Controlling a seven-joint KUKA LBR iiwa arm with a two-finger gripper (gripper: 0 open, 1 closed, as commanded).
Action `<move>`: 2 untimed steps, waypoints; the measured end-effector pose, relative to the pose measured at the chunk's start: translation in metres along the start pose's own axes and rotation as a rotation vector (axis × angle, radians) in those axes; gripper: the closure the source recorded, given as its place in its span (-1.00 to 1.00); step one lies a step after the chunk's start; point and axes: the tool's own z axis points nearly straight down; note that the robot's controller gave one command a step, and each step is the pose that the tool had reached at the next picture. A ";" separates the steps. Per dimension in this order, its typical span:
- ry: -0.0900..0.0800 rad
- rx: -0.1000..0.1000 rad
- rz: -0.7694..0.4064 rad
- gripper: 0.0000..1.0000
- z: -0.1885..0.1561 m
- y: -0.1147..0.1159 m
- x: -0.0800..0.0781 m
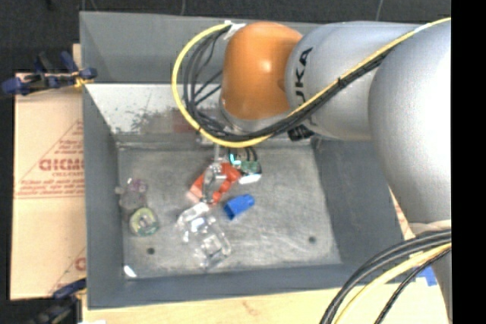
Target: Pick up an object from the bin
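My gripper (222, 168) hangs under the arm's orange cover, low over the middle of the bin floor. Right below it lies a red-orange piece (209, 184), which the gripper seems to touch; whether it grips it I cannot tell. A small green and white thing (249, 165) lies just to the gripper's right. A blue block (239, 206) sits a little nearer the front, beside the red-orange piece.
Crumpled clear plastic pieces (203, 230) lie towards the front of the bin floor. At the left are a round greenish disc (143, 221) and a small clear, purplish thing (135, 190). The arm covers the bin's back right.
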 end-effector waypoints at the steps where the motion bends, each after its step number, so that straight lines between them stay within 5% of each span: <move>1: -0.015 0.001 -0.408 -1.00 0.069 -0.046 -0.011; 2: -0.012 0.004 -0.544 -1.00 0.041 -0.038 -0.030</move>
